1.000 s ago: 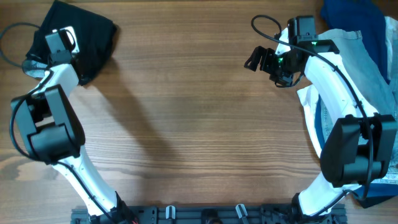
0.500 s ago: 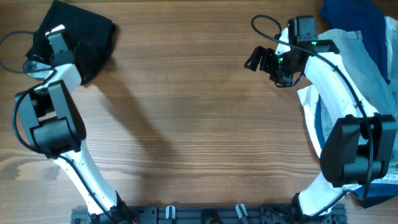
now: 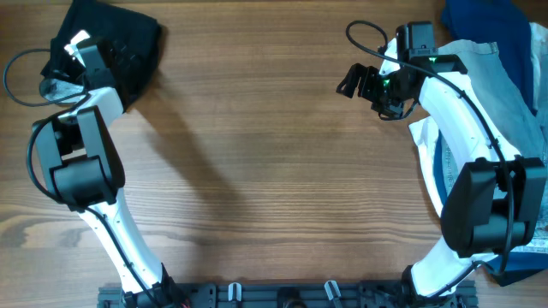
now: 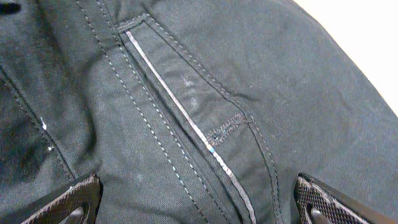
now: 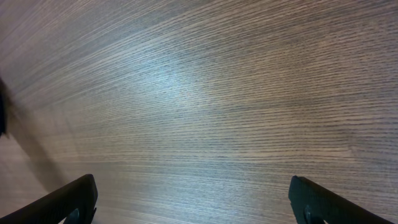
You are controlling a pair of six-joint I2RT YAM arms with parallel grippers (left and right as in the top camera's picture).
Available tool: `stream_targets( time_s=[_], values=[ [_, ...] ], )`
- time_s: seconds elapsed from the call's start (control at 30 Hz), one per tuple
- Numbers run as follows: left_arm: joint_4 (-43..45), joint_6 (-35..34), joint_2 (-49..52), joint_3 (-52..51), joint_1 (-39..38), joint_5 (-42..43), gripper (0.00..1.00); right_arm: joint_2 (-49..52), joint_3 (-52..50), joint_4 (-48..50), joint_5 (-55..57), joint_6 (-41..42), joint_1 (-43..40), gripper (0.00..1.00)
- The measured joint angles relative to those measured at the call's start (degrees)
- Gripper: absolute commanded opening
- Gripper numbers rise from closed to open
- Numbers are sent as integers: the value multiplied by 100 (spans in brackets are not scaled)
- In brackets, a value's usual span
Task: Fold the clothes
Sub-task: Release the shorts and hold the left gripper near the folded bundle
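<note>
The black shorts (image 3: pixel 128 43) lie bunched at the table's far left corner. My left gripper (image 3: pixel 90 43) hangs over them, open, its fingertips spread wide just above the fabric. In the left wrist view the dark cloth (image 4: pixel 186 93) fills the frame, with stitched seams and a pocket edge between the jaws (image 4: pixel 199 202). My right gripper (image 3: pixel 353 81) is open and empty above bare wood at the far right of centre; the right wrist view shows only the tabletop between its jaws (image 5: pixel 193 202).
A pile of pale blue denim (image 3: pixel 505 85) and a dark blue garment (image 3: pixel 488 21) lies at the right edge, under and beside my right arm. The wooden table (image 3: pixel 274 171) spans the middle. A rail runs along the front edge (image 3: pixel 282 295).
My left gripper has moved a little farther over the black shorts. The right arm has not moved.
</note>
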Motion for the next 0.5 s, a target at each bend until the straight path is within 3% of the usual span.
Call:
stream_targets(
  time_s=[0.33, 0.5],
  values=[
    [-11, -251, 13, 28, -20, -129, 100, 0, 0, 33, 28, -2, 0, 100],
    [-614, -317, -258, 50, -26, 79, 100, -2, 35, 136, 323, -166, 0, 100]
  ],
)
